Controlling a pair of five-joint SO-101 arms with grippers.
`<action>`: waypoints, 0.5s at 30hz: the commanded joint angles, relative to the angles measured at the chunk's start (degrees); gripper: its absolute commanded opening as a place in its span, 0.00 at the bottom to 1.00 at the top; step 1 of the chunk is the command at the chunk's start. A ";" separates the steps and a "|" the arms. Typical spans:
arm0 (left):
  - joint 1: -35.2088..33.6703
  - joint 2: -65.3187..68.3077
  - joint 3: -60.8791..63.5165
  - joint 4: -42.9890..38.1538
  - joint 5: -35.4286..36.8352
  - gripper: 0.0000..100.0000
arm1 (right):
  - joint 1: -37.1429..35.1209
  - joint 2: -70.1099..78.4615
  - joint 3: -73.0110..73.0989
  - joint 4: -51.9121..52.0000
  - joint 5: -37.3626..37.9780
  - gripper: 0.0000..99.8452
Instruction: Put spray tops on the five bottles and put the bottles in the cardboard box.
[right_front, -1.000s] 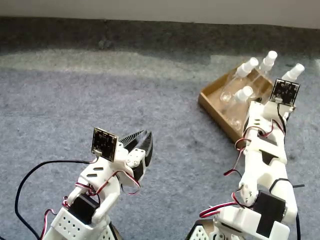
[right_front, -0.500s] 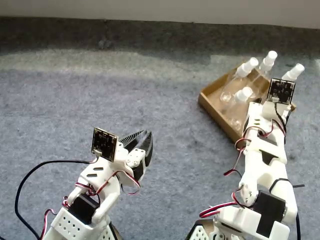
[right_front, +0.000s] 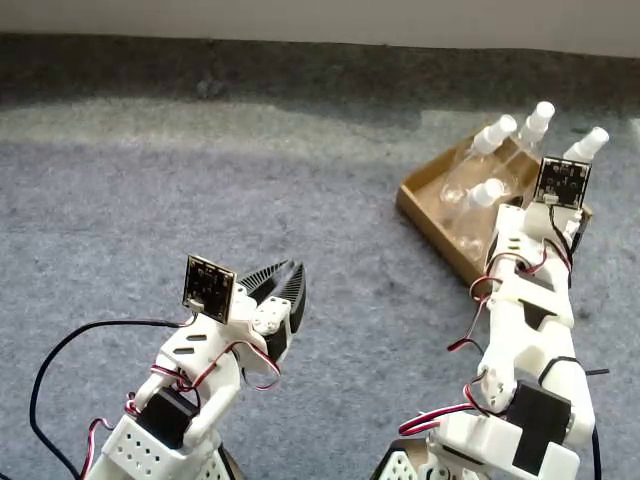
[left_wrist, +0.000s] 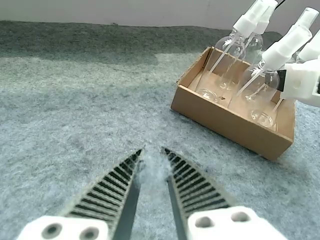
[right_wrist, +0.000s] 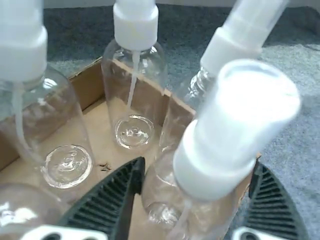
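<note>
The cardboard box (right_front: 428, 213) lies at the right rear of the carpet and holds clear bottles with white spray tops, all upright. Three caps (right_front: 497, 130) (right_front: 540, 116) (right_front: 590, 143) stick out at its far side, and a fourth cap (right_front: 487, 191) is nearer. My right gripper (right_wrist: 197, 167) is over the box's near edge, its fingers open on both sides of one capped bottle (right_wrist: 200, 200). Other bottles (right_wrist: 132, 90) stand behind it on the box floor (right_wrist: 102, 125). My left gripper (right_front: 293, 268) (left_wrist: 152, 150) hovers over bare carpet at front left, its fingers a narrow gap apart and holding nothing.
Grey carpet (right_front: 200, 200) covers the table between the left arm and the box (left_wrist: 230, 125). A pale wall runs along the back edge. Red and black cables hang from both arms near the front.
The right arm's gripper has opened slightly wider. The left arm has not moved.
</note>
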 joint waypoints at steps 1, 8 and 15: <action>-0.31 -0.13 1.19 0.00 0.26 0.00 | -0.40 -0.84 -3.56 0.31 0.44 0.28; -0.31 -0.13 1.19 0.00 0.26 0.00 | -0.66 -0.84 -7.96 8.22 0.26 0.28; -0.31 -0.13 1.19 0.00 0.26 0.00 | -0.31 -0.84 -12.62 13.14 0.26 0.28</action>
